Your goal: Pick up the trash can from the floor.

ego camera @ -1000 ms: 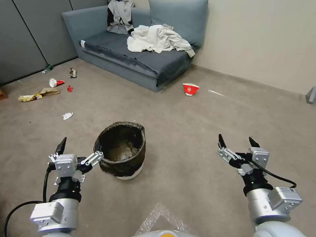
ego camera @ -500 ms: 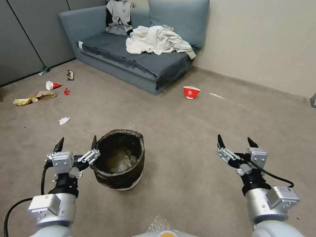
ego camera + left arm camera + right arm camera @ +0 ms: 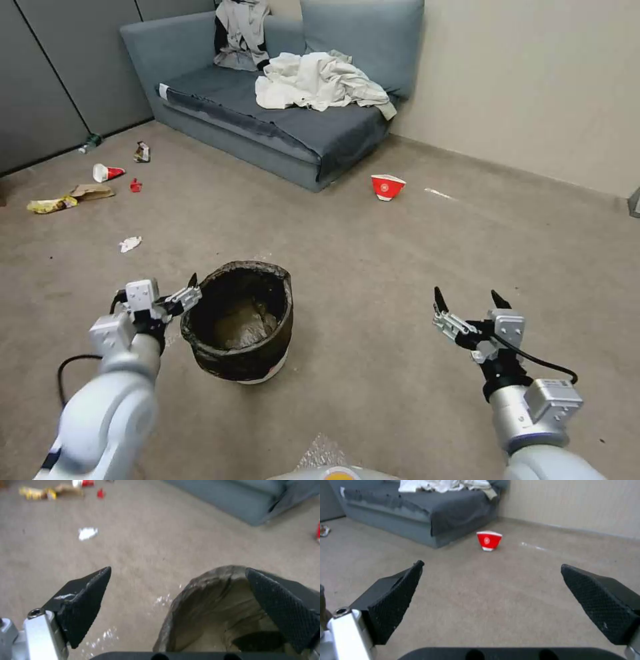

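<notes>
A: Left end effector [image 3: 180,590] wide open, straddling the trash can [image 3: 241,320] rim, nothing gripped. Can's upright on the floor [image 3: 400,267].

B: Why straddle? Prob. to pinch the wall. Right end effector [image 3: 470,303] open, empty, well apart.

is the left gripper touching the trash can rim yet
Cannot tell. In the left wrist view the left gripper is open astride the trash can rim, but neither contact nor gap is plain.

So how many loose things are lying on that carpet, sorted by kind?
Trash can: 1
Red-and-white paper bowl: 1
Red-and-white paper cup: 1
Wrappers and scraps: about 5
Total: about 8
</notes>
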{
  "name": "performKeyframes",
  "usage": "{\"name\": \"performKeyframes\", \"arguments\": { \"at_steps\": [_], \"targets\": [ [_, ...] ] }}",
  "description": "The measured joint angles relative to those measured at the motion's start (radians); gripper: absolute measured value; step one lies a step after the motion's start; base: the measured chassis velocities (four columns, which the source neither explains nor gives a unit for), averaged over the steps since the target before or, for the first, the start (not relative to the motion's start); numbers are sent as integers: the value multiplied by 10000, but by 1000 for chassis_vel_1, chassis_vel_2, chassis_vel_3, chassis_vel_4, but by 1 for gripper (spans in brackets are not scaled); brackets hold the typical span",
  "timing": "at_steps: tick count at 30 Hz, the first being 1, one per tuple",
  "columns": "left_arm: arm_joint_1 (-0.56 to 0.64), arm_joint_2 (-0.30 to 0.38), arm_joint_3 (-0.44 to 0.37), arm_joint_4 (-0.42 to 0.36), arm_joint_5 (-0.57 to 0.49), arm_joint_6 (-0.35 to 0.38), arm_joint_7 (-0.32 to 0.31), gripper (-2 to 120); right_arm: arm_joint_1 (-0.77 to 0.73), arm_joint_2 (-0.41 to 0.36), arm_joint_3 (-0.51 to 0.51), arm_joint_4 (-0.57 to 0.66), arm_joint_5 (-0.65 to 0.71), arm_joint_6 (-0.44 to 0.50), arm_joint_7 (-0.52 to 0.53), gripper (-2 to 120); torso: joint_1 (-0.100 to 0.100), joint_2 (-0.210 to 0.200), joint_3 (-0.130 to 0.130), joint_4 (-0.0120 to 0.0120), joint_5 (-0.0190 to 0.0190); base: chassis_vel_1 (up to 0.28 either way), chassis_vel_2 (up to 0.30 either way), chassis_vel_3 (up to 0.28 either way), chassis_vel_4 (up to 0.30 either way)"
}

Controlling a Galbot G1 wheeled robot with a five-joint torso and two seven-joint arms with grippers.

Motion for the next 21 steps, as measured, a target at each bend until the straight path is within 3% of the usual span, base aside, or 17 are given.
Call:
{"name": "performKeyframes", "arguments": {
  "at_steps": [9,21],
  "targets": [
    [-1342,-601,908,1580,-157,766,-736,100,88,7,-149,-625,-196,193,-65,100,0,0,1,1,-1,0,0,0,0],
    [-1859,-453,900,2052,-884,2162,-1459,100,76,52,-120,-865,-231,272,-44,100,0,0,0,1,0,0,0,0,0]
  ]
}}
